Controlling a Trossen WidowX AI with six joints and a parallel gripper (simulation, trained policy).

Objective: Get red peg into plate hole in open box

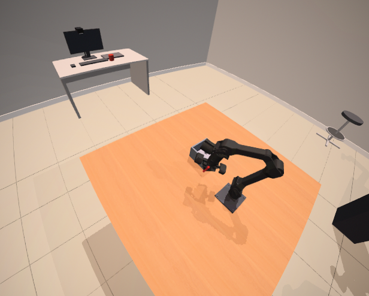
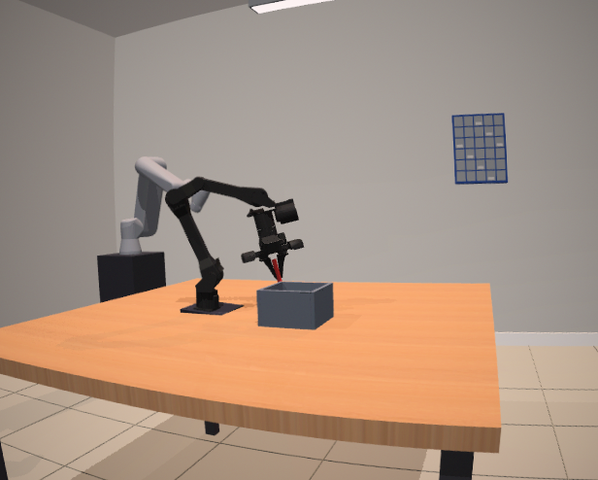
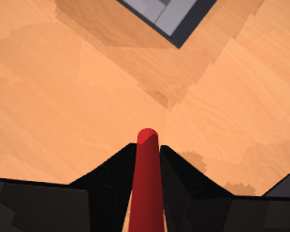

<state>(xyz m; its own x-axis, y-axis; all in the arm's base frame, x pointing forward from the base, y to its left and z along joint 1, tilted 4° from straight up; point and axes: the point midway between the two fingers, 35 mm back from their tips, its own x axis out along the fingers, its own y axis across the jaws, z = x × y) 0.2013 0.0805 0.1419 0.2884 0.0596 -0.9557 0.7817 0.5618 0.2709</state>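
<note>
The red peg is held between the fingertips of my gripper, which is shut on it. The peg is raised off the table and tilted; in the wrist view it runs from the bottom edge up past the fingertips. The open grey-blue box stands on the table. My fingertips and the peg are outside it, near one corner. The pale plate shows partly inside the box in the top view; its hole cannot be made out.
The box walls stand up from the wooden table. The arm's dark base plate is close to the box. A pale second arm on a black pedestal and a desk with a monitor stand away from the table.
</note>
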